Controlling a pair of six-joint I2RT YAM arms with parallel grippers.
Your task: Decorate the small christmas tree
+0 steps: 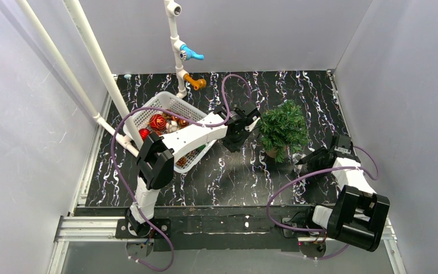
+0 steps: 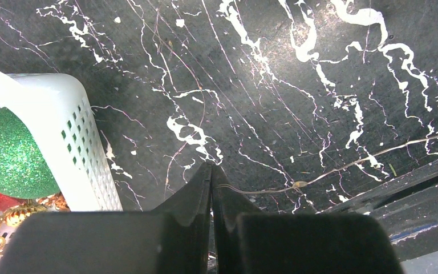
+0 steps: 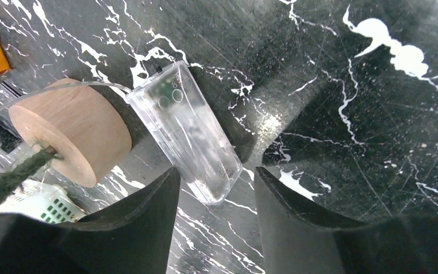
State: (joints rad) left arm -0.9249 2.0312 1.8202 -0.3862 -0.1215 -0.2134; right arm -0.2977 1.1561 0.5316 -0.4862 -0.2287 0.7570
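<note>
1. Black white-veined bench (image 1: 234, 177), enclosed by plain grey walls on three sides.
2. The small christmas tree (image 1: 284, 128) stands upright right of the bench's centre, about midway between the far and near edges. Its round wooden base (image 3: 71, 131) is seen from low down in the right wrist view.
3. A clear plastic battery box (image 3: 185, 128) lies flat on the bench just beside the base, on the side toward the near-right corner. A thin clear lead runs from it over the top of the base.
4. The right gripper (image 3: 217, 172) is low over the bench, just beside the tree on its near-right side. Its jaws stand well apart. The near end of the box lies in the gap between them, and neither finger is seen touching it.
5. The left gripper (image 2: 211, 166) is left of the tree, between it and the basket, with its jaws pressed together. A thin wire (image 2: 342, 168) runs across the bench up to the fingertips. Whether it is pinched between them cannot be told.
6. A white basket (image 1: 174, 105) sits in the bench's left half, partly under the left arm. It holds red ornaments (image 1: 158, 121) and a green glitter ball (image 2: 11, 154), which rests against the basket wall.
7. A white pipe frame (image 1: 100, 63) rises from the left edge. A second pipe at the far edge carries a blue valve (image 1: 189, 54) and an orange valve (image 1: 197, 83).
</note>
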